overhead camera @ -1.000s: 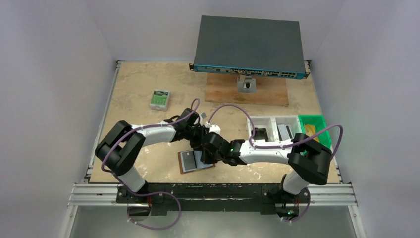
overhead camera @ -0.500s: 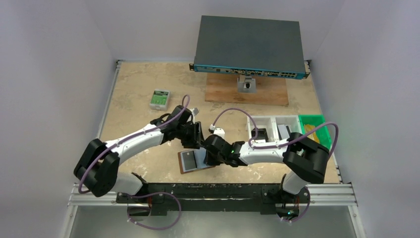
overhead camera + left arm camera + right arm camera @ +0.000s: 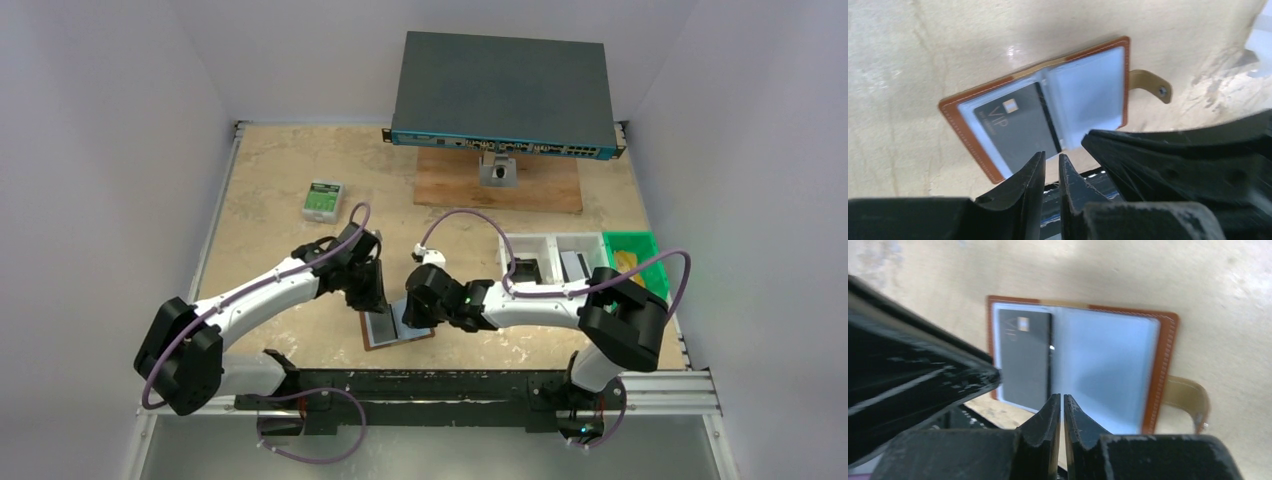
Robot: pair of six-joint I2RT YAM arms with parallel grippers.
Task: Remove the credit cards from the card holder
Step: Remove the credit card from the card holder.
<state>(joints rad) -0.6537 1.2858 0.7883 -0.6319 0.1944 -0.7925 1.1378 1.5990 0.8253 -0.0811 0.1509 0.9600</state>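
Brown leather card holder (image 3: pixel 395 327) lay open on the worktop (image 3: pixel 270 180) near its front edge, long axis left-right, snap tab to the right. Over the last second the left fingers (image 3: pixel 1051 172) had moved left and narrowed to a slit, empty; the right fingers (image 3: pixel 1058 410) stayed nearly shut, empty. The black card (image 3: pixel 1015 127) remained pocketed.

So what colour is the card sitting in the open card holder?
Black card with a small gold chip, clearest in the left wrist view.

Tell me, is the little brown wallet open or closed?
Open. The card holder lies spread flat, both clear pockets showing, a dark card in one, and the snap tab sticking out.
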